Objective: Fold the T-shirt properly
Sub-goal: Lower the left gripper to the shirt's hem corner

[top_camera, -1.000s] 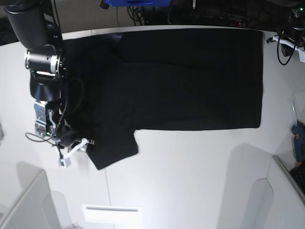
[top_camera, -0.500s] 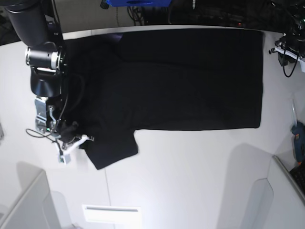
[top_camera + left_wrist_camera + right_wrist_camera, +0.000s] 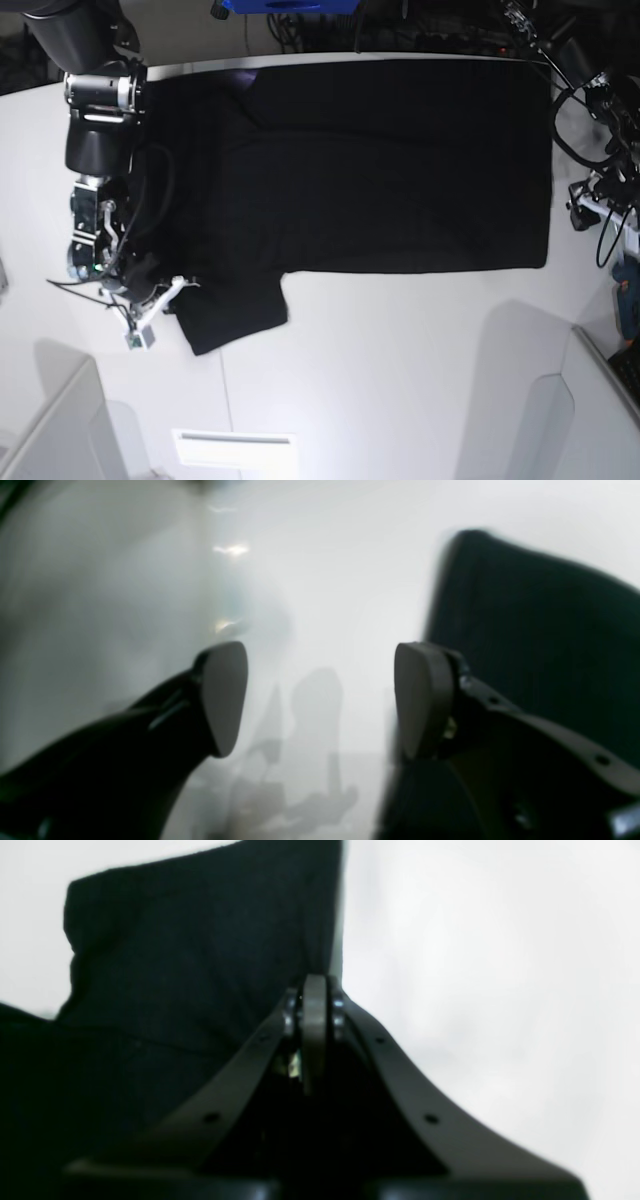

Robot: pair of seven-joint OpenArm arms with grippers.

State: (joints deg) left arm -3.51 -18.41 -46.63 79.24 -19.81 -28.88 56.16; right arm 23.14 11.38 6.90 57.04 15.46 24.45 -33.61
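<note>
- One T-shirt [image 3: 380, 165], plain black on the side that shows, lies spread flat on the white table [image 3: 400, 370]; its body fills the upper middle of the base view.
- One short sleeve [image 3: 232, 315] sticks out toward the lower left of that view, past the shirt's long straight lower edge.
- Two arms are in sight, one at each side of the base view.
- The right gripper [image 3: 170, 293] sits at the outer edge of the sleeve. In the right wrist view its fingers [image 3: 314, 1030] are pressed together, with the sleeve's side edge running straight into them; the black cloth [image 3: 200, 955] fills the left of that view and bare table the right. The fingers appear to pinch that edge, though the very contact is hidden behind the pads.
- The left gripper [image 3: 320, 695] stands wide, holding nothing. Its two fingers [image 3: 225, 695] frame bare table, and a corner of the T-shirt [image 3: 540, 645] lies just beside the right-hand pad. This view is blurred.
- In the base view the left arm [image 3: 600, 190] is at the right margin, just off the shirt's straight right-hand edge.
- Open table runs below the shirt across the whole lower half of the base view, and along a narrower strip at the left, outside the right arm.
- The shirt's upper edge lies close to the table's far edge.
</note>
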